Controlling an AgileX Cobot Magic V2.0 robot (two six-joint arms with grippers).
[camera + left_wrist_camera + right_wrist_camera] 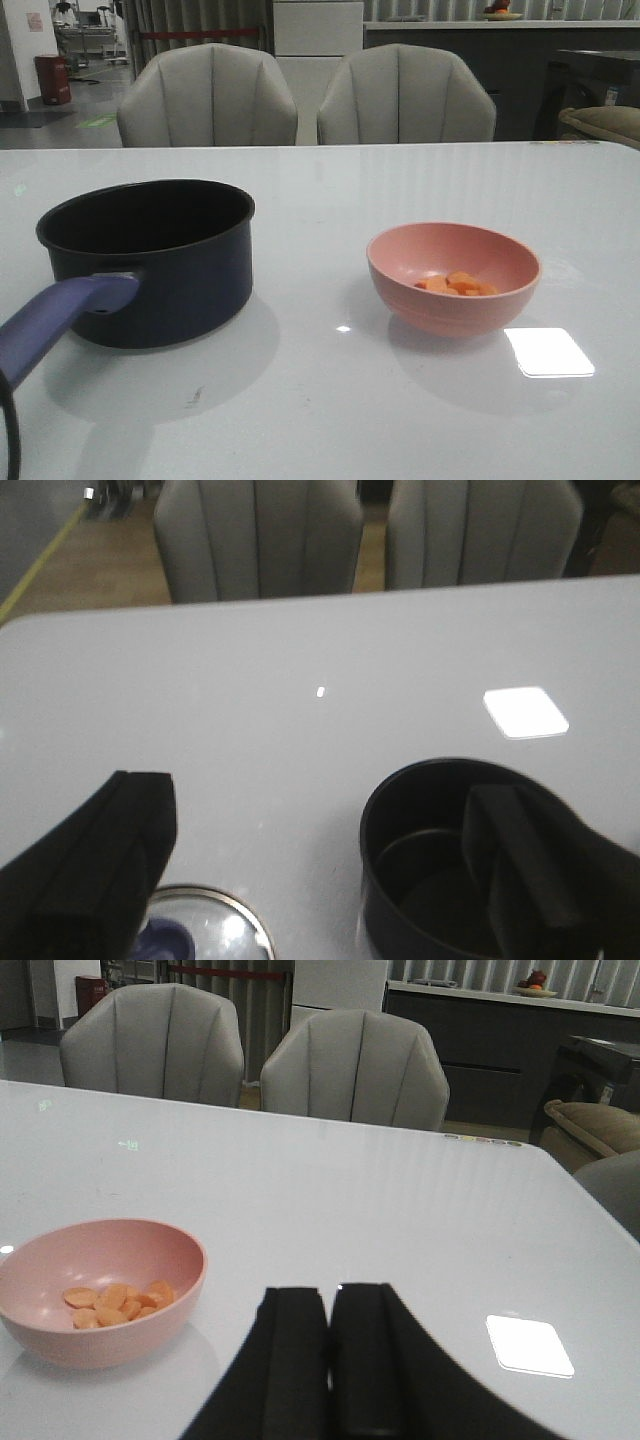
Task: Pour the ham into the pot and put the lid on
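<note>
Two vessels sit on the white table (330, 420) in the front view: the pot (160, 262) toward the left, open and apparently empty, its purple-blue handle (58, 318) pointing back at the robot; the pink bowl (453, 278) toward the right, well apart from the pot. The ham (458, 285) lies in a small heap at the bottom of the bowl. No arm or lid shows here.

Left wrist view: the left gripper (330, 880) hangs above the table with its fingers spread wide, nothing between them. The pot sits partly behind one finger; the lid (215, 925) shows only as a steel-rimmed arc at the frame edge, near the other finger, knob barely visible.

Right wrist view: the right gripper (328, 1360) has its fingers pressed together, empty. The bowl sits off to one side, near but not touching; ham slices lie loose inside.

Risks, as I judge them: nothing has been grasped yet, so the pour is not begun. The bowl's rim is thin and smooth; a shallow pinch could let it slip or tip early and scatter ham on the table. The right gripper must open before approach, or it will shove the bowl. The pot's handle juts toward the arms and could be knocked.
</note>
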